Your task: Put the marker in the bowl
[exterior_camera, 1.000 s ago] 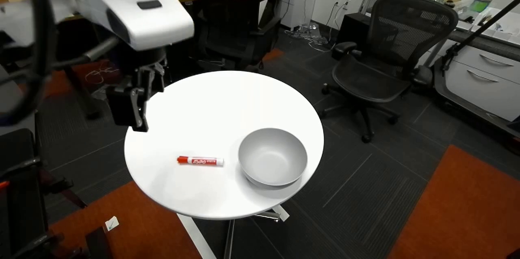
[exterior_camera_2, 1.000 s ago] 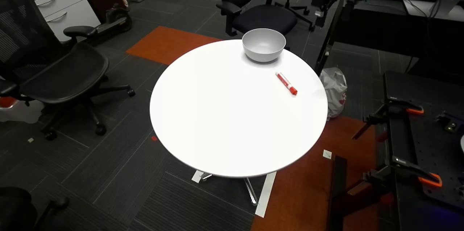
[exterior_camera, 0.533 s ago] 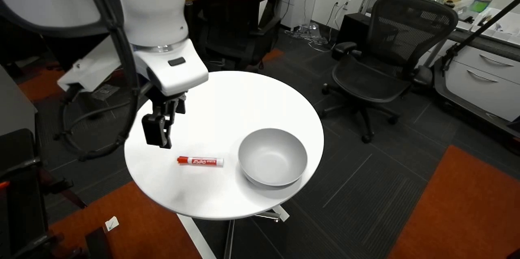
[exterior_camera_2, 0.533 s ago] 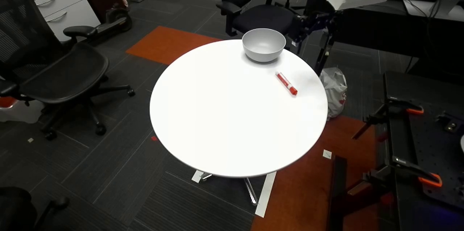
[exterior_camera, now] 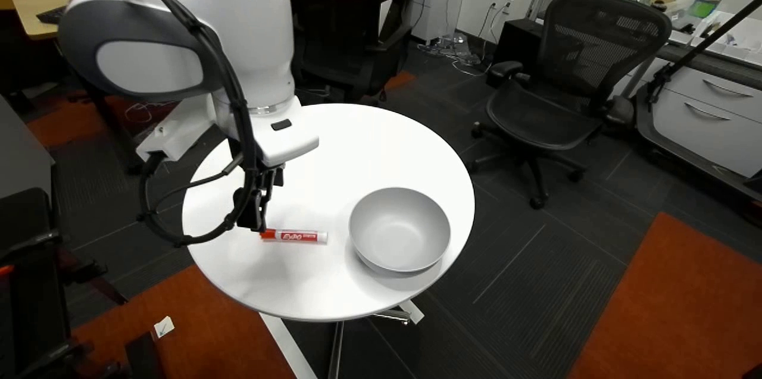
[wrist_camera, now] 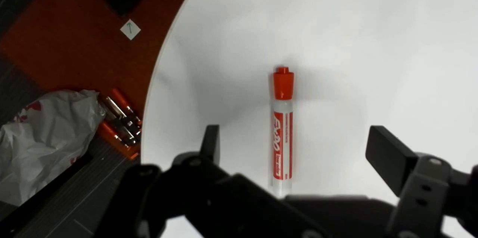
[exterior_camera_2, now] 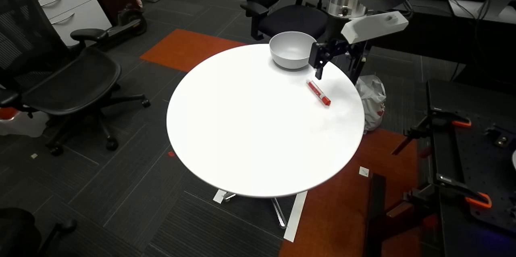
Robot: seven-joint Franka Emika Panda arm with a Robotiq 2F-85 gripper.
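Observation:
The red marker (exterior_camera: 297, 236) with a white section lies flat on the white round table (exterior_camera: 345, 147). It also shows in an exterior view (exterior_camera_2: 318, 92) and lengthwise in the wrist view (wrist_camera: 283, 137), cap toward the top. The light-grey bowl (exterior_camera: 399, 230) stands upright beside the marker's white end; it also shows in an exterior view (exterior_camera_2: 291, 53) and is out of the wrist view. My gripper (wrist_camera: 295, 144) is open and empty above the marker, which shows between the spread fingers, closer to the left one. In an exterior view the gripper (exterior_camera: 266, 203) hangs near the red cap.
The table's curved edge (wrist_camera: 149, 88) is close to the marker. A grey plastic bag (wrist_camera: 48, 137) lies on the floor past that edge. Black office chairs (exterior_camera: 571, 81) stand around the table. A dark bench with orange clamps (exterior_camera_2: 463, 160) stands to one side.
The arm has swung in over the table and come down toward the marker. The marker and the bowl have not moved.

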